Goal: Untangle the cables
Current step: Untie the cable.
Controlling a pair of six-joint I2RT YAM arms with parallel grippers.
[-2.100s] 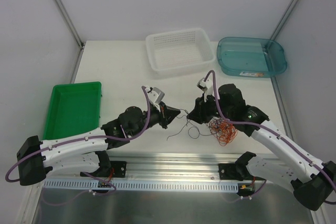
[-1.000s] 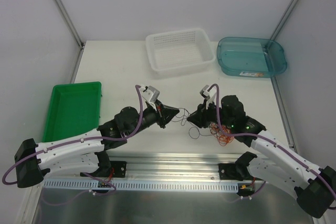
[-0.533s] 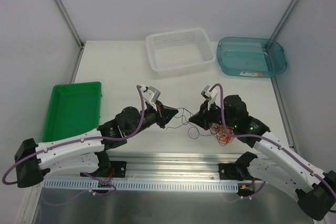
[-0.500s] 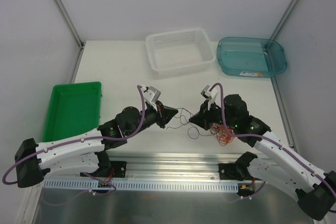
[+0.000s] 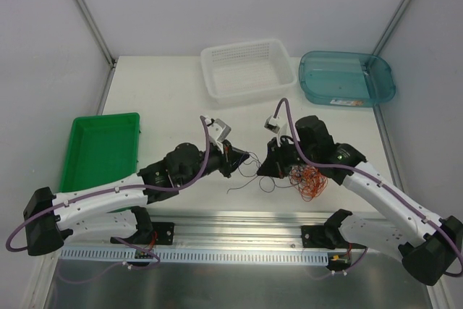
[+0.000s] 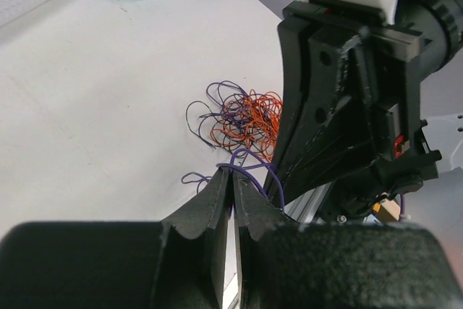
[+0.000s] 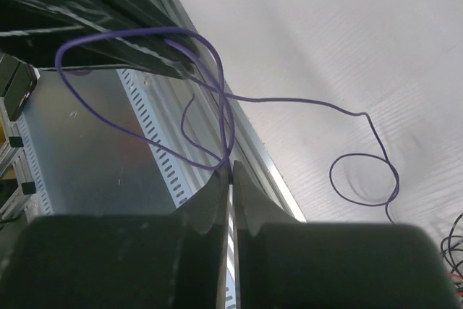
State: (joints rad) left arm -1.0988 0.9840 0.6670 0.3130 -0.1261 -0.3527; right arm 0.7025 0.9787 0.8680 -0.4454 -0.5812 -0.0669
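Pinches a purple wire (image 7: pixel 289 100) in the left gripper (image 6: pixel 231 187), fingers together; clamps the same wire in the right gripper (image 7: pixel 230 173); keeps the tangled cables (image 5: pixel 307 181) on the table (image 5: pixel 166 99) beside the right arm

We count two claws, a left claw (image 5: pixel 235 158) and a right claw (image 5: pixel 269 168). On the table (image 5: pixel 166 92) we count three containers: one green tray (image 5: pixel 101 117), one white basket (image 5: pixel 242 43) and one teal tub (image 5: pixel 347 54). We also count one tangle of cables (image 5: pixel 307 181) and at least one loose purple strand (image 7: pixel 289 99).
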